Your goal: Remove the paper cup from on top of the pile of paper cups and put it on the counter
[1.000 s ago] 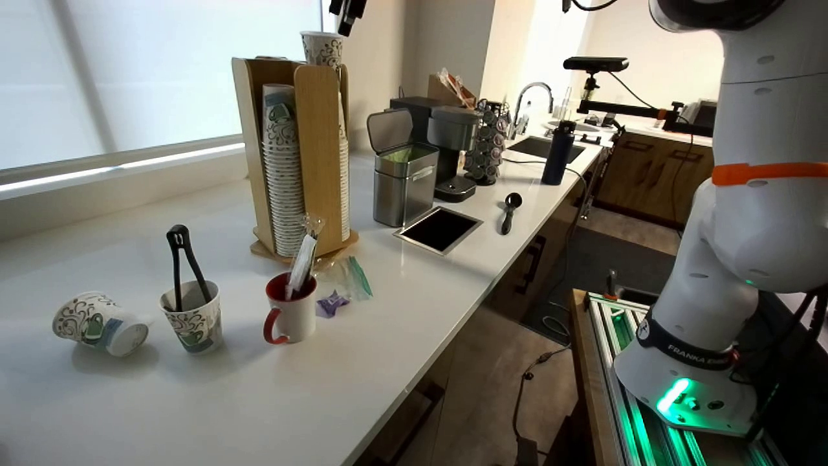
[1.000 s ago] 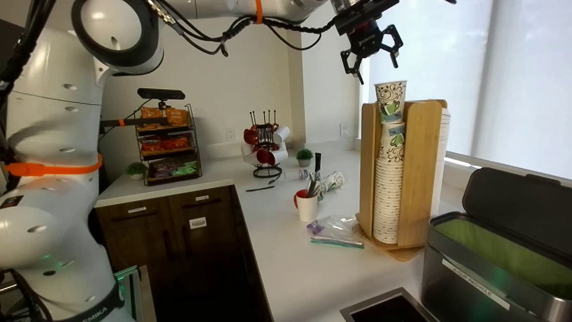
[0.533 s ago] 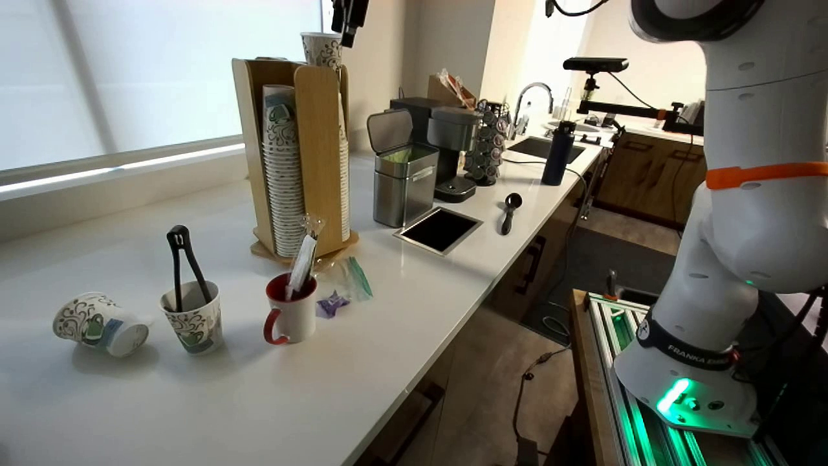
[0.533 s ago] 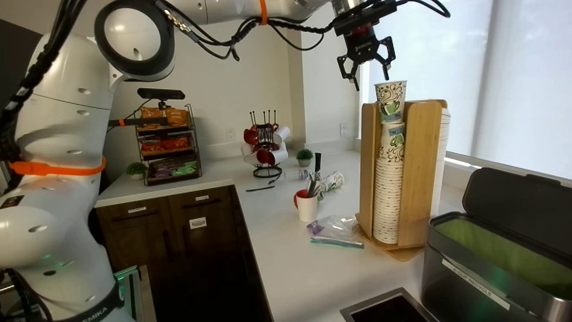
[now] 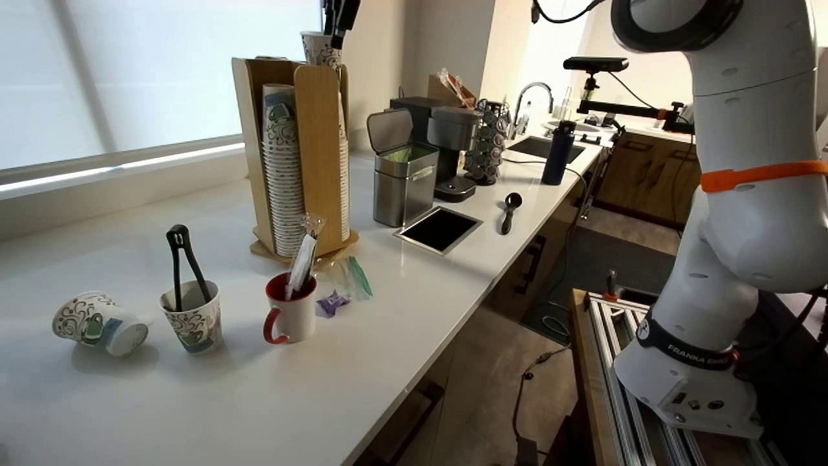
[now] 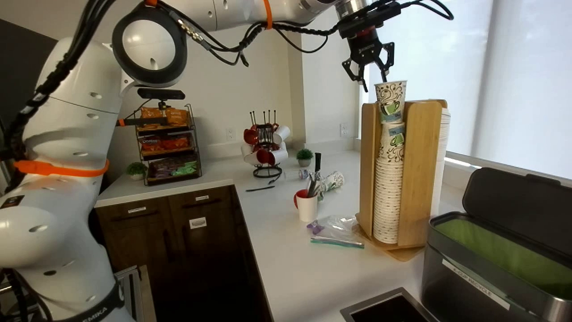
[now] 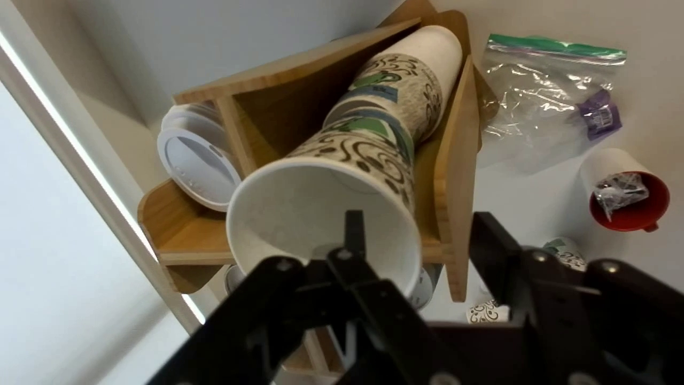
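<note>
Counter (image 6: 308,277) lies lower centre; upper right, the spread gripper (image 6: 375,85) hangs one finger over the paper cup (image 6: 391,103), presumably for pinching.

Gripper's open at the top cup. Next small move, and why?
I'd probably lower the gripper slightly, so the wall of the top paper cup sits between its fingers. In the wrist view, one finger appears over the cup's mouth, the other outside its rim. The jaws are open, and the cup stands mouth-up on the pile of cups.
</note>
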